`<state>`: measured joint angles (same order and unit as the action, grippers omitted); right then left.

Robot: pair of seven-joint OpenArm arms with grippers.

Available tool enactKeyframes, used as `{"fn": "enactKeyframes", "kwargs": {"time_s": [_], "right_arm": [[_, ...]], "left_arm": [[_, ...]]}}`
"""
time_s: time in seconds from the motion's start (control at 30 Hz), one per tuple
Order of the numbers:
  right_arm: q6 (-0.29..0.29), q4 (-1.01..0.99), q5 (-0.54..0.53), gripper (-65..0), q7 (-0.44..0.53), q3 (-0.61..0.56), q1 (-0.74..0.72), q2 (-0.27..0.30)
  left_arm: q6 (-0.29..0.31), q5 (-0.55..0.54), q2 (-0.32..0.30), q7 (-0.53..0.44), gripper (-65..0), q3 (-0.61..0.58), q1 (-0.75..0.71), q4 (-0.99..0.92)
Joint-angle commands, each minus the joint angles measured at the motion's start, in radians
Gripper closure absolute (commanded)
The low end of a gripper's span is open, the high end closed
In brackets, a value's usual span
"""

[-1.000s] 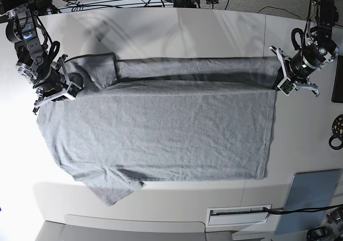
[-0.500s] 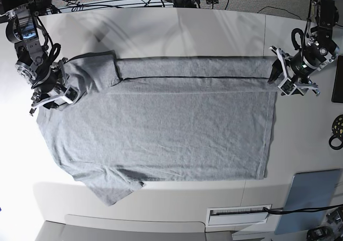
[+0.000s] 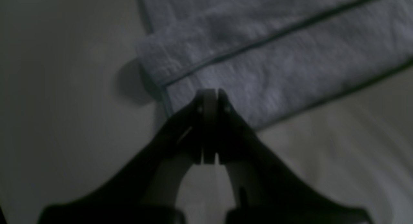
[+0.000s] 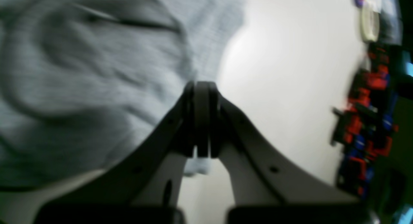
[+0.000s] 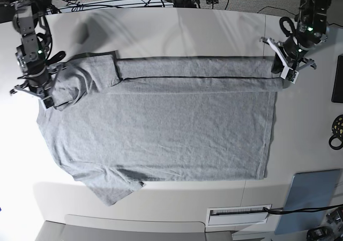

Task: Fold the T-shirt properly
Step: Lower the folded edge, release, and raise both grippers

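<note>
The heather-grey T-shirt (image 5: 161, 123) lies flat on the white table (image 5: 187, 32), plain side up. Its far long edge is folded over as a narrow strip (image 5: 193, 69). My left gripper (image 5: 285, 74) is at the strip's right end. In the left wrist view the left gripper (image 3: 209, 92) is shut at the corner of the strip (image 3: 274, 56), seemingly pinching the hem. My right gripper (image 5: 47, 95) is at the shoulder by the folded far sleeve. In the right wrist view the right gripper (image 4: 201, 85) is shut, with grey cloth (image 4: 80, 72) caught between its fingers.
A blue pad (image 5: 311, 198) lies at the near right corner. A black ring-shaped item (image 5: 337, 131) and a dark object (image 5: 337, 80) sit at the right edge. A white labelled slot (image 5: 238, 214) is at the front. Red and blue clutter (image 4: 364, 120) lies beyond the table.
The raised far edge has been laid down flat as a folded strip. Both arms have shifted a little, with the grippers staying at the strip's two ends.
</note>
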<state>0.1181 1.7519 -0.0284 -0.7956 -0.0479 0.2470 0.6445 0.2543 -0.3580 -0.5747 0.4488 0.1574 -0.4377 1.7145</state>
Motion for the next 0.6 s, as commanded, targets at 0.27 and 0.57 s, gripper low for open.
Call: {"fn": "enactKeyframes", "kwargs": {"time_s": [0.27, 0.57], "right_arm": [[-0.002, -0.174, -0.007, 0.0, 0.142, 0.015, -0.017, -0.055], [0.029, -0.208, -0.024, 0.0, 0.143, 0.015, 0.036, -0.053]], "left_arm": [[-0.018, -0.047, 0.116, -0.023, 0.0, 0.008, 0.095, -0.063], [0.067, -0.119, 0.164, 0.009, 0.0, 0.008, 0.059, -0.141]]}}
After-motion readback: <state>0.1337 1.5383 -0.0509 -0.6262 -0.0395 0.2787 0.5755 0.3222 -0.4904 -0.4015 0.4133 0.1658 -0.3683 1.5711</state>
